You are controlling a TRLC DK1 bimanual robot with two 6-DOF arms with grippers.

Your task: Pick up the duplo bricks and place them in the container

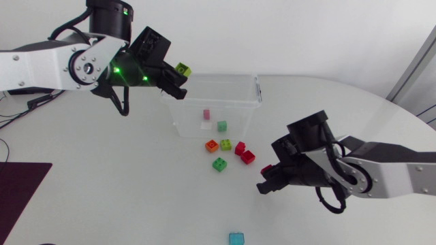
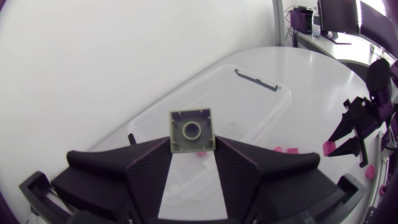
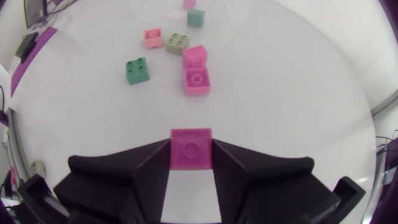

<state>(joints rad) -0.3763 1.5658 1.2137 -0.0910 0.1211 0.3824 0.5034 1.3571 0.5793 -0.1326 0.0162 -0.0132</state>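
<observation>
My left gripper (image 1: pixel 178 76) is shut on a yellow-green brick (image 1: pixel 182 69), held above the back left corner of the clear container (image 1: pixel 238 112). In the left wrist view that brick (image 2: pixel 191 130) sits between the fingers with the container (image 2: pixel 249 99) below. The container holds a pink brick (image 1: pixel 206 114) and a teal brick (image 1: pixel 222 126). My right gripper (image 1: pixel 267 171) is shut on a red brick (image 1: pixel 268 168) low over the table, right of the loose bricks. In the right wrist view both fingers press the red brick (image 3: pixel 191 149).
In front of the container lie an orange brick (image 1: pixel 212 145), a yellow-green brick (image 1: pixel 225 144), two red bricks (image 1: pixel 244 153) and a green brick (image 1: pixel 219 164). A cyan brick (image 1: pixel 236 238) lies at the table's front edge. A dark mat (image 1: pixel 20 190) covers the left front.
</observation>
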